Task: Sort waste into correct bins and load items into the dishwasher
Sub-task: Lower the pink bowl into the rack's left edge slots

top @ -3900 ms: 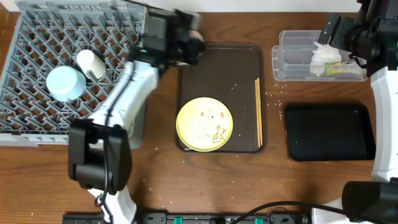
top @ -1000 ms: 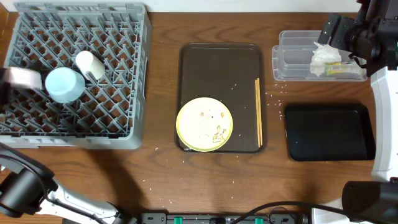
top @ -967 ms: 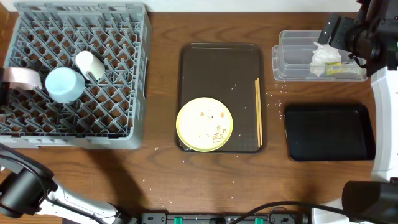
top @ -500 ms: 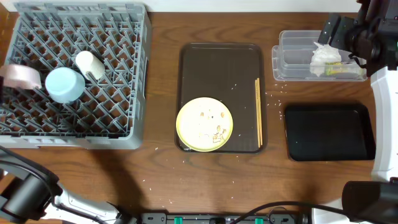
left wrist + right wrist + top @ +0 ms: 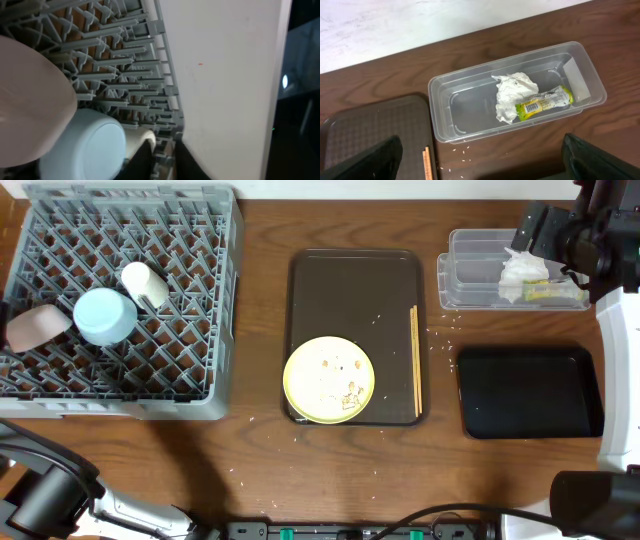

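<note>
- tabletop (image 5: 260, 330): brown wood grain, smooth, low sheen
- dish rack (image 5: 130, 192): grey moulded plastic, matt
- tub (image 5: 470, 107): clear plastic, smooth
- black tray (image 5: 530, 392): glossy, plastic look
- serving tray (image 5: 350, 295): dark brown, fine texture, matt
- plate (image 5: 305, 370): pale yellow, smooth, glossy
- chopsticks (image 5: 415, 360): bare light wood
- tissue (image 5: 509, 95): white paper, crumpled
- wrapper (image 5: 542, 102): shiny film
- light blue bowl (image 5: 104, 315): smooth, satin

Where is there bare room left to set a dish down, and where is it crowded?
The dish rack is free right of the white cup and blue bowl. The brown tray is open above the yellow plate, left of the chopsticks. The black tray holds nothing. Crowded: the rack's left middle and the right end of the clear tub, with tissue and wrapper.
</note>
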Available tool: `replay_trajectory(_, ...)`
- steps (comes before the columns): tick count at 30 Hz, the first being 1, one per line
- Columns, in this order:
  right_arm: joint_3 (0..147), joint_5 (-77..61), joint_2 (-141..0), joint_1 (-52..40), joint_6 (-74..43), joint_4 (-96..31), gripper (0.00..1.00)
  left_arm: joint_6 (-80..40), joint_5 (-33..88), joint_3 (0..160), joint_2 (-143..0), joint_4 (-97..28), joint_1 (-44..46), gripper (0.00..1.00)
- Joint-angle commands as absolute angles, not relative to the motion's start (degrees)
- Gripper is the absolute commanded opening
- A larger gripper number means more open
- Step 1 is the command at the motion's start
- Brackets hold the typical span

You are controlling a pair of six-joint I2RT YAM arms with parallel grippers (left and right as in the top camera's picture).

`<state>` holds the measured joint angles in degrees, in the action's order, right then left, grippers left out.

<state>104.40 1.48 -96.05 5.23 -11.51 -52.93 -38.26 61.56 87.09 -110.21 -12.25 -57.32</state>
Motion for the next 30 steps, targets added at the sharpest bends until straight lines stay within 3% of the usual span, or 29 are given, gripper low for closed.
replay_trajectory(1, 104.55, 1.65, -96.01, 5.72, -11.09, -53.04, 0.99, -34.81, 60.07, 87.33, -108.97, -12.14, -56.36, 0.08)
replay_trajectory(7, 104.55, 1.65, -96.01, 5.72, -11.09, -53.04, 0.99, -20.27, 42.39, 87.33, -108.97, -12.86, -51.64, 0.08)
replay_trajectory(10, 104.55, 1.65, -96.01, 5.72, -11.09, -53.04, 0.99, -18.57, 28.99, 87.33, -108.97, -12.03, -48.73, 0.07)
replay_trajectory(18, 104.55, 1.67, -96.01, 5.72, -11.09, -53.04, 0.99, -7.14, 9.87, 87.31, -109.56, -13.69, -45.76, 0.08)
replay_trajectory(30, 104.55, 1.65, -96.01, 5.72, -11.09, -53.04, 0.99, -7.07, 9.87, 87.31, -113.14, -15.33, -45.93, 0.08)
